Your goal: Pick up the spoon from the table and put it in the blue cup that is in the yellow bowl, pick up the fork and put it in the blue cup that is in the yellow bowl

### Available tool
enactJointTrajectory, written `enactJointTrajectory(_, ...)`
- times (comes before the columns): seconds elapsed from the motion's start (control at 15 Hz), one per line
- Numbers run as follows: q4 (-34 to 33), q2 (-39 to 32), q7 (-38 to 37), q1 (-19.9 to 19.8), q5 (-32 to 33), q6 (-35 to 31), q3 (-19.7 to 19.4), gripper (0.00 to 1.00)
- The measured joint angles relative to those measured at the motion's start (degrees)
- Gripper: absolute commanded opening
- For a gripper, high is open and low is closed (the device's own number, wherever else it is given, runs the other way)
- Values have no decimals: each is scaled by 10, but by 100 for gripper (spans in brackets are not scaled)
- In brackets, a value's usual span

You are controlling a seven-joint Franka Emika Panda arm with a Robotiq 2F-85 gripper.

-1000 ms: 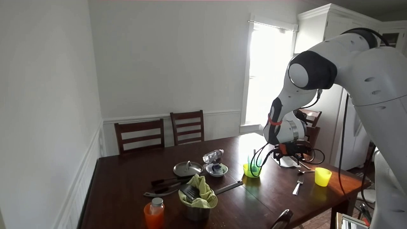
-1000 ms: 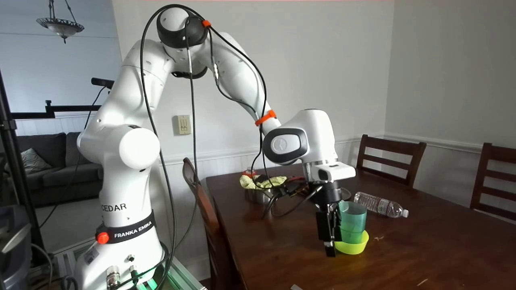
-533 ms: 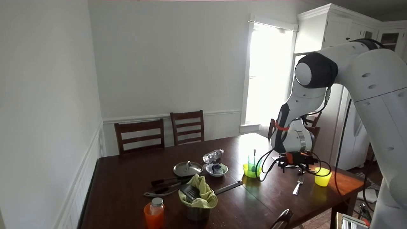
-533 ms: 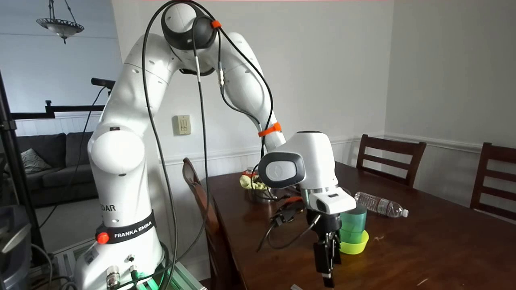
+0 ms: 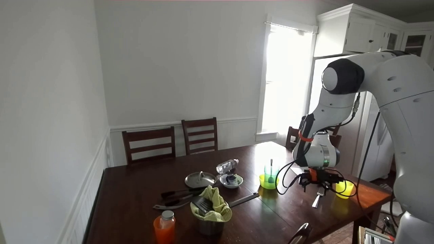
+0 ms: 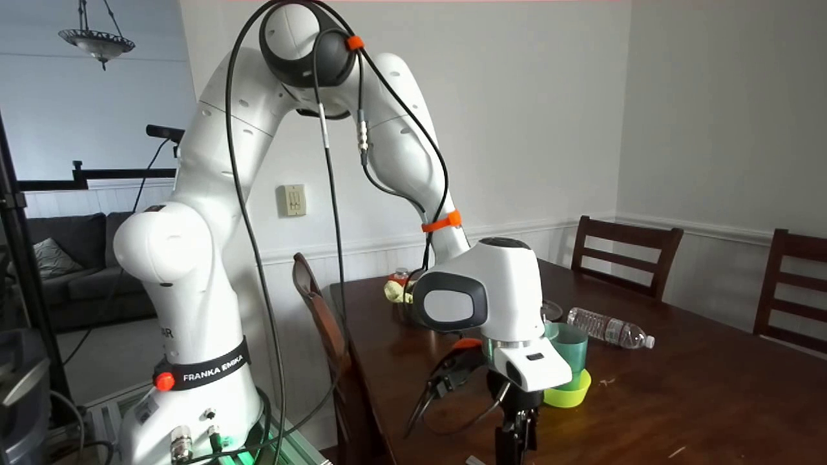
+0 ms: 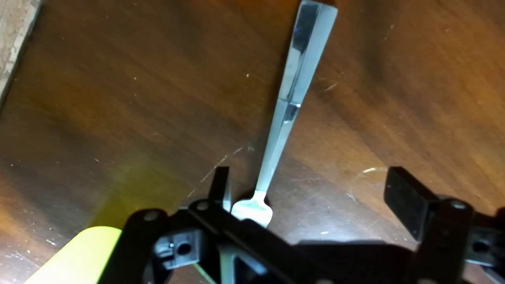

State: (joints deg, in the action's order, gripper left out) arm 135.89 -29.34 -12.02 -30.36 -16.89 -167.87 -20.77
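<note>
The fork lies on the table. In the wrist view, its silver handle points up and away, and its neck lies between my spread fingers, nearer the left one; the tines are hidden behind that finger. My gripper is open and empty above the fork's head end; it also shows in the wrist view and, low, in an exterior view. The blue-green cup stands in the yellow-green bowl. A spoon stands upright in the cup, seen through its wall.
A plain yellow cup stands close beside the gripper and also shows in the wrist view. A bottle, a small bowl, a lid and a pot with a cloth stand farther off. A table edge shows in the wrist view.
My gripper has moved away from the blue-green cup and bowl and come down over the fork's head end. The spoon stays in the cup and the fork has not moved.
</note>
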Motion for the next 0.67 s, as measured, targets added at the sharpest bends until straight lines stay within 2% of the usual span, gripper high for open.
enactJointTrajectory(0.07, -4, -7, 3, -9, 0, 0, 7, 100)
enactJointTrajectory(0.13, -9, -13, 5, -14, 0, 0, 10, 94)
enactJointTrajectory(0.2, -13, -20, 7, -18, 0, 0, 13, 74)
enactJointTrajectory(0.67, -41, -39, 13, -34, 0, 4, 31, 25)
